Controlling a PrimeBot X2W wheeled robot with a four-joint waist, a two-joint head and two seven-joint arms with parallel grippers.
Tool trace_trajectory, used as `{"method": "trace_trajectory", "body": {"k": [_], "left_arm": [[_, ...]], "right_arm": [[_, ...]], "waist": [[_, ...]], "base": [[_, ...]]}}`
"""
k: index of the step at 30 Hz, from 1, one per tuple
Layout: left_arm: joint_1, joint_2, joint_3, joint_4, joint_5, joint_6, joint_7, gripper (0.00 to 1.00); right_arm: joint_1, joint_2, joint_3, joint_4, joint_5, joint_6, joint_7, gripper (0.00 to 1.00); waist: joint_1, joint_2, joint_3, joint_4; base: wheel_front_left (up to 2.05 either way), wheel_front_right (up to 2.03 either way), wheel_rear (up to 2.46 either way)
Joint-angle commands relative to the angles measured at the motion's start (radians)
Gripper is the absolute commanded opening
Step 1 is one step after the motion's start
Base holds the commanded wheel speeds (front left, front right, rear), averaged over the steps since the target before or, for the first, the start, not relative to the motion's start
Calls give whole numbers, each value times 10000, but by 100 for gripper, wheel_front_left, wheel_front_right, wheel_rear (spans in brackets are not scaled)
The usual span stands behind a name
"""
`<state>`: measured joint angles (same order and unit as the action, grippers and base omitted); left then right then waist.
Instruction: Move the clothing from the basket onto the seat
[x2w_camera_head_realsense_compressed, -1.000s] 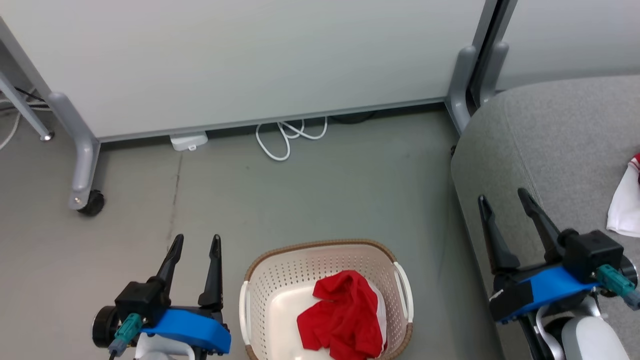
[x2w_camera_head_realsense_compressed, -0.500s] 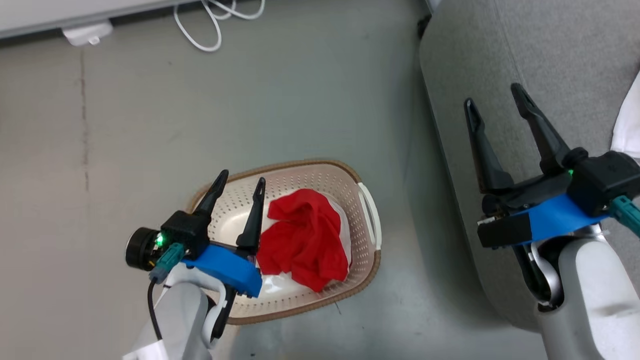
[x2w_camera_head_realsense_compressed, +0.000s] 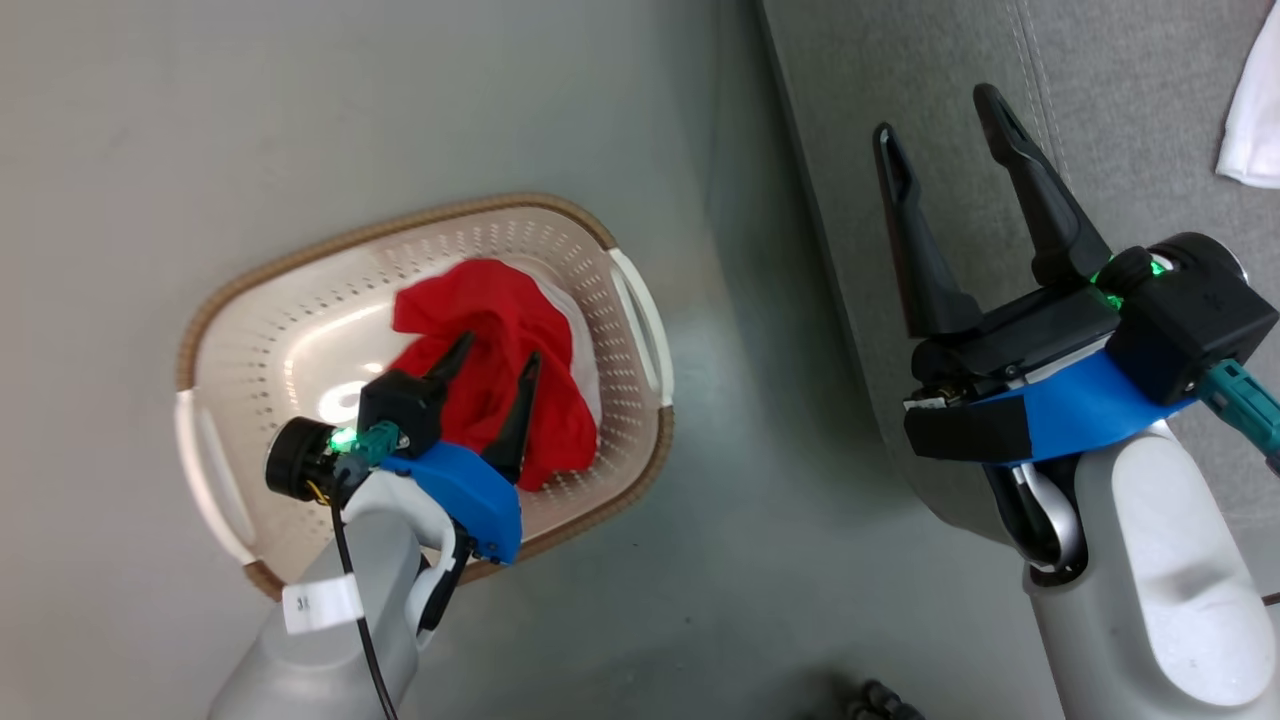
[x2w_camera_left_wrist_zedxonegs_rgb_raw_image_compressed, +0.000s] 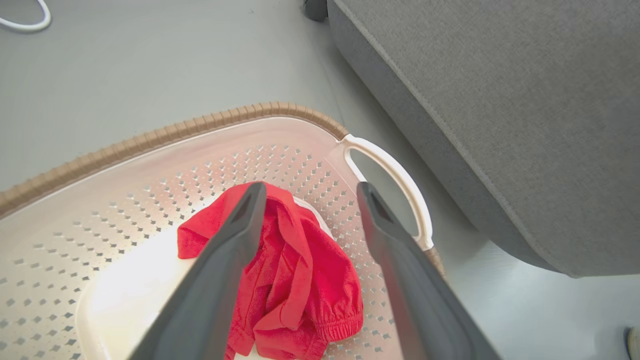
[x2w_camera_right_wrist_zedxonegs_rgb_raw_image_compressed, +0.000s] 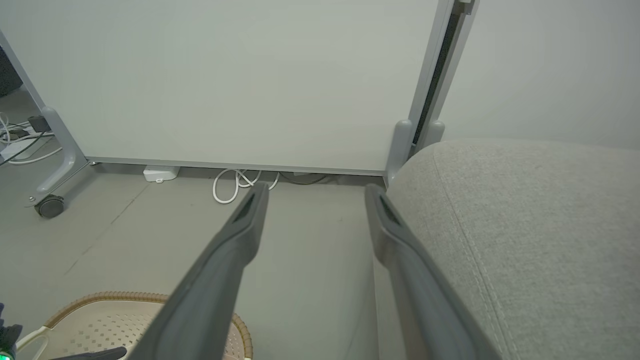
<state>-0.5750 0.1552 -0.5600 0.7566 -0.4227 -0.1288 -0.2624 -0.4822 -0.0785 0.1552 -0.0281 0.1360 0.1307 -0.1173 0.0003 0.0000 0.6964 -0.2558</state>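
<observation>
A crumpled red piece of clothing (x2w_camera_head_realsense_compressed: 505, 325) (x2w_camera_left_wrist_zedxonegs_rgb_raw_image_compressed: 300, 270) lies in the cream basket (x2w_camera_head_realsense_compressed: 250, 300) (x2w_camera_left_wrist_zedxonegs_rgb_raw_image_compressed: 150, 145) on the floor, over something white. My left gripper (x2w_camera_head_realsense_compressed: 497, 352) (x2w_camera_left_wrist_zedxonegs_rgb_raw_image_compressed: 310, 192) hangs open above the basket, its fingers over the red fabric with nothing gripped. To the right is the grey seat (x2w_camera_head_realsense_compressed: 1100, 100) (x2w_camera_left_wrist_zedxonegs_rgb_raw_image_compressed: 500, 110) (x2w_camera_right_wrist_zedxonegs_rgb_raw_image_compressed: 540, 220). My right gripper (x2w_camera_head_realsense_compressed: 935, 115) (x2w_camera_right_wrist_zedxonegs_rgb_raw_image_compressed: 317, 192) stands open and empty over the seat's left edge. A white piece of clothing (x2w_camera_head_realsense_compressed: 1252, 125) lies on the seat at the far right.
The basket's white handle (x2w_camera_head_realsense_compressed: 640, 320) faces the seat across a narrow strip of grey floor (x2w_camera_head_realsense_compressed: 740, 450). In the right wrist view a pale partition (x2w_camera_right_wrist_zedxonegs_rgb_raw_image_compressed: 225, 85) on a wheeled foot (x2w_camera_right_wrist_zedxonegs_rgb_raw_image_compressed: 49, 205) stands ahead, with a white cable (x2w_camera_right_wrist_zedxonegs_rgb_raw_image_compressed: 235, 182) at its base.
The head camera has tilted down, so the partition has left the view. My left gripper has moved from beside the basket to over the red clothing. The right gripper stays open.
</observation>
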Motion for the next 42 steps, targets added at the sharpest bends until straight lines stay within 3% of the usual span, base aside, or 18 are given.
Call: {"method": "trace_trajectory", "body": {"k": [1, 9, 16, 31, 32, 33, 35, 42], "left_arm": [[-416, 96, -179, 346, -222, -20, 30, 100], [-1196, 238, -807, 1598, -1191, -20, 156, 100], [-1674, 414, -798, 2630, -1841, 56, 196, 100], [-2471, -256, -820, 4418, -2340, -10, 536, 100], [-2526, -279, -878, 4465, -2294, -15, 513, 91], [-2568, -296, -942, 4509, -2261, -19, 526, 51], [-2633, -352, -1073, 4562, -2230, -22, 529, 0], [-2674, -480, -1346, 4563, -2470, -15, 565, 0]], "right_arm": [[-193, 85, 73, -45, 57, 1, -95, 100], [-229, 227, 336, -134, 149, 1, -324, 100], [-307, 273, 662, -103, 247, 1, -468, 100], [236, 292, 624, -496, 162, 1, -272, 100], [253, 293, 640, -527, 157, 1, -230, 100], [258, 293, 660, -555, 141, 1, -220, 100], [241, 293, 690, -617, 155, 1, -180, 100], [169, 293, 732, -654, 161, 1, -146, 100]], "waist": [[-3, 0, 609, -498], [-3, 0, 1229, -907], [-3, 0, 1514, -1205], [-3, 0, 1668, -1247], [-3, 0, 1679, -1233], [-3, 0, 1695, -1216], [-3, 0, 1722, -1181], [-3, 0, 1707, -1152]], "base": [[0, 0, 0], [0, 0, 0], [0, 0, 0], [0, 0, 0], [0, 0, 0], [0, 0, 0], [0, 0, 0], [0, 0, 0]]}}
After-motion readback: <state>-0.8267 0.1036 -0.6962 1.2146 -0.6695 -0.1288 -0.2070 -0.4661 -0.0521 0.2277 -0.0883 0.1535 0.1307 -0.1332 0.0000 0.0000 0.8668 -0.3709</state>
